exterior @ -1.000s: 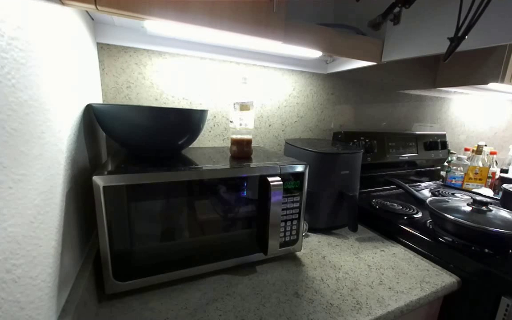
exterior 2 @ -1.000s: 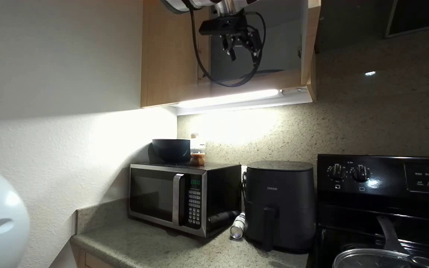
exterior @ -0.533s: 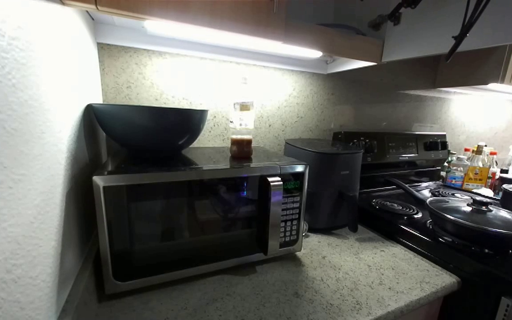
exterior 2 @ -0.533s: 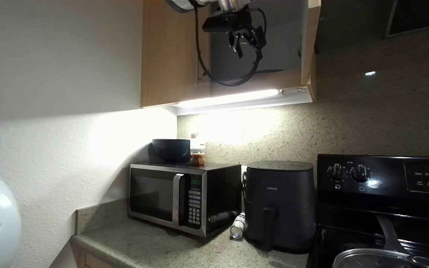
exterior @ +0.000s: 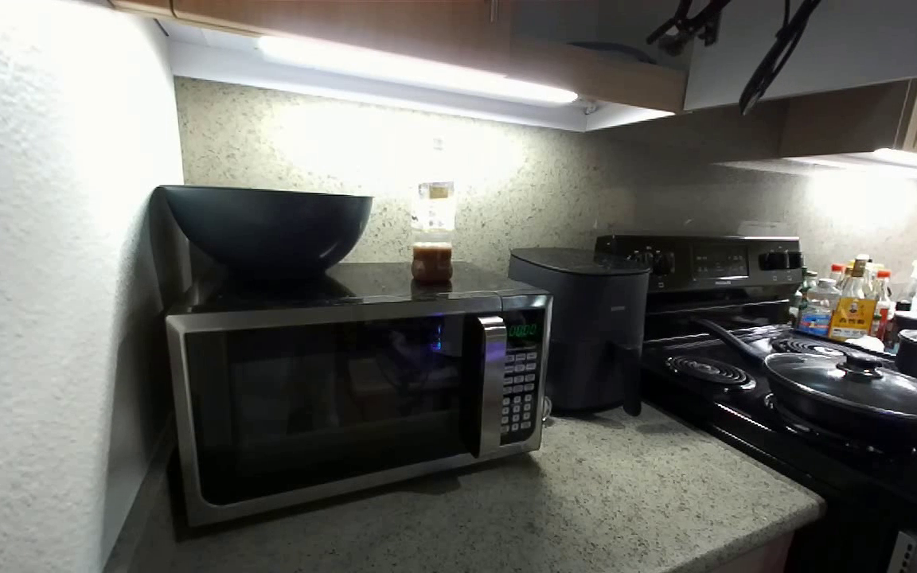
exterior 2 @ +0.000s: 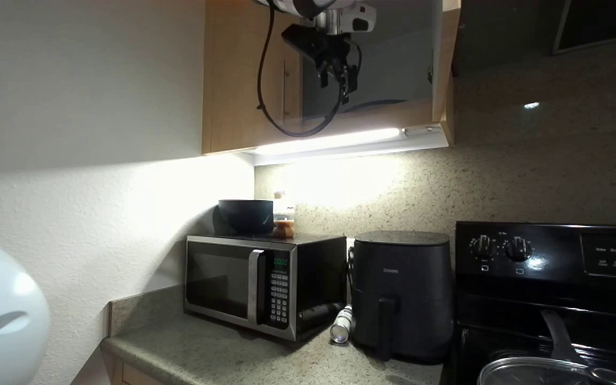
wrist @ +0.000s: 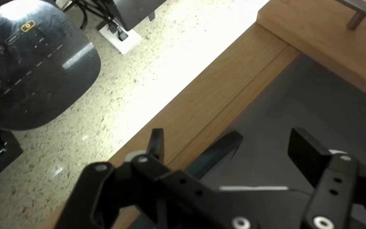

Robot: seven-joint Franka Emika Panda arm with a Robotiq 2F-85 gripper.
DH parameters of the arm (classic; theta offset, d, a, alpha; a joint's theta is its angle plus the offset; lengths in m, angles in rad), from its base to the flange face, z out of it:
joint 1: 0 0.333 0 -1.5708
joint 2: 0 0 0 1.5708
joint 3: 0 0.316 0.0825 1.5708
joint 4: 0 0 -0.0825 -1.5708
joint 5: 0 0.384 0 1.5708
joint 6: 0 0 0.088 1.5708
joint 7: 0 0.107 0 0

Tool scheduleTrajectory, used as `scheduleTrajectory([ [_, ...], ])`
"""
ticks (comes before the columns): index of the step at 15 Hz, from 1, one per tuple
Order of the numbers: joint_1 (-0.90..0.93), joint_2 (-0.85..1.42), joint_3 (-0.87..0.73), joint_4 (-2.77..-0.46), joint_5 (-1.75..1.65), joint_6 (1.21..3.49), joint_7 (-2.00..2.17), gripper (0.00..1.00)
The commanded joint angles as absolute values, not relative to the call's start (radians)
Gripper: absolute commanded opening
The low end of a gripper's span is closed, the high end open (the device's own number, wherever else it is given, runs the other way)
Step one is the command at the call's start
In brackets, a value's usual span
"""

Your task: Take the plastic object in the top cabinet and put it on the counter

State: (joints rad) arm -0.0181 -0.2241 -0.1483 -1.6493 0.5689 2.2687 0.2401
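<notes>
The plastic object shows as a dark blue-grey rim lying on the open top cabinet's shelf, seen in both exterior views (exterior: pixel 614 52) (exterior 2: pixel 377 104) and partly in the wrist view (wrist: pixel 210 156). The rest of it is hidden by the shelf lip and my gripper. The top cabinet (exterior 2: pixel 249 80) has a bright light strip beneath. My gripper (exterior 2: pixel 335 88) hangs at the cabinet opening, tilted well away from straight down. In the wrist view, my gripper (wrist: pixel 232 149) has its fingers wide apart with nothing held; the rim shows between them. The counter (exterior: pixel 626 485) lies below, also in an exterior view (exterior 2: pixel 244 353).
A microwave (exterior 2: pixel 238 283) carries a dark bowl (exterior 2: pixel 246 215) and a jar (exterior 2: pixel 284 227). A black air fryer (exterior 2: pixel 401 297) stands beside it, then the stove (exterior: pixel 729 382) with a lidded pan (exterior: pixel 864 390). The open cabinet door (exterior 2: pixel 443 59) juts out beside the opening.
My gripper first shifts slightly right, then moves lower and to the left in an exterior view, with the wrist tilting. The hanging cable swings with it. The plastic object has not moved.
</notes>
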Motion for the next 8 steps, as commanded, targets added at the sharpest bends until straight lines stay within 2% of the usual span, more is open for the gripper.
scheduleTrajectory([
  [1,-0.031,-0.211,-0.14,-1.642,0.583,2.262,0.247,1.0],
  [8,-0.048,-0.167,-0.133,-1.628,0.545,2.305,0.299,1.0],
])
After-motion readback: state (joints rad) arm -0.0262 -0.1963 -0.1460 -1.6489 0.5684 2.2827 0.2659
